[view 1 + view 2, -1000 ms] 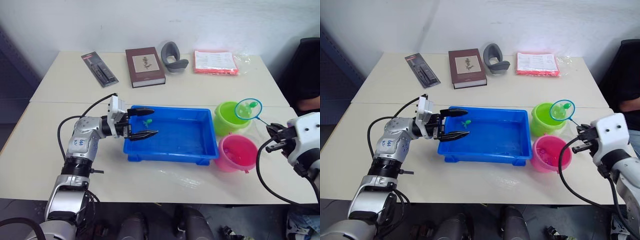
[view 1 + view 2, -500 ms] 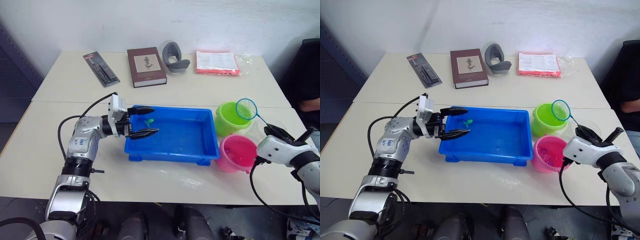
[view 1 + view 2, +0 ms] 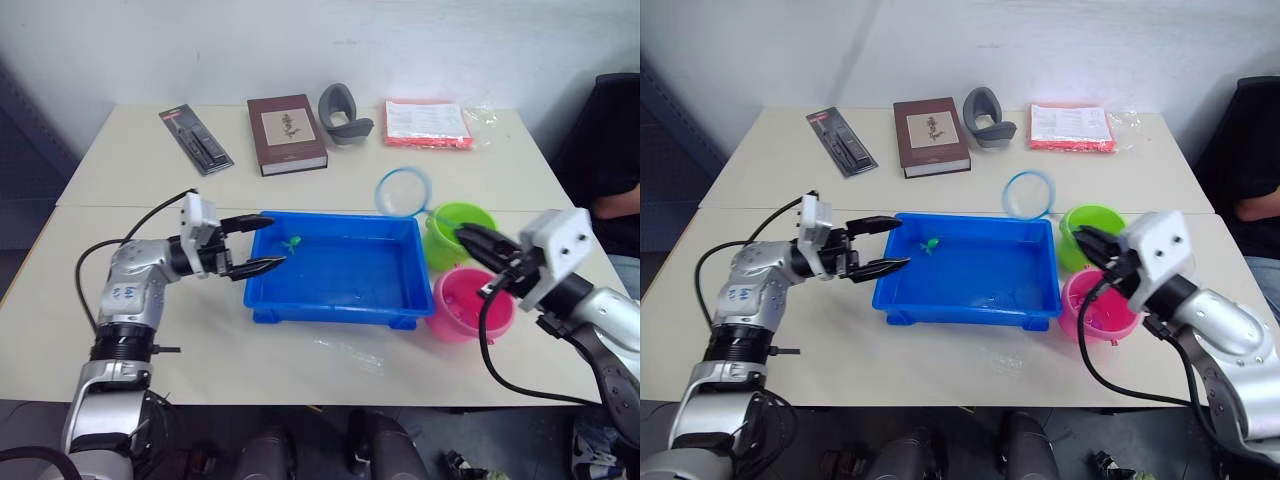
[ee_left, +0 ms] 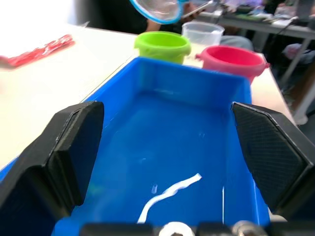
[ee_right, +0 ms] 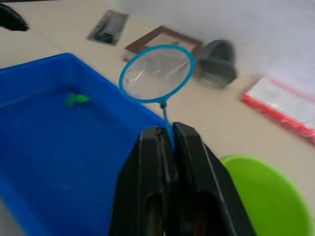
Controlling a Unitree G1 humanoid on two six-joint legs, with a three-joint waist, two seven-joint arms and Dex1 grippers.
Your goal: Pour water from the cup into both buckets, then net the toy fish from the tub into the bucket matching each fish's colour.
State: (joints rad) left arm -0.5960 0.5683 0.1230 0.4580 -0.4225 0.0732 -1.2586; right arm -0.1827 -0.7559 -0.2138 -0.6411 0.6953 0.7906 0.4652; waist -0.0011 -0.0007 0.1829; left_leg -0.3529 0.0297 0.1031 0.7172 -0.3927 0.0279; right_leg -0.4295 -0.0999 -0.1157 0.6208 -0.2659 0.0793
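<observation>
Right pincer (image 5: 167, 142) clenched on net (image 3: 403, 190) stick; net light, springy. Left pincer (image 3: 262, 243) open at tub (image 3: 330, 300) rim.

- A shallow, bright blue rectangular tub (image 3: 335, 300) sits on the desk, holding shallow water.
- One small green toy fish (image 3: 291, 243) lies in the tub near its far left corner.
- A lime green bucket (image 3: 452, 232) stands upright just right of the tub; a pink bucket (image 3: 462, 305) stands in front of it, closer to the robot.
- A clear cup (image 4: 203, 33) stands beyond the buckets.
- A round blue-rimmed net (image 3: 402, 191) is held in the air over the tub's far right corner.
</observation>
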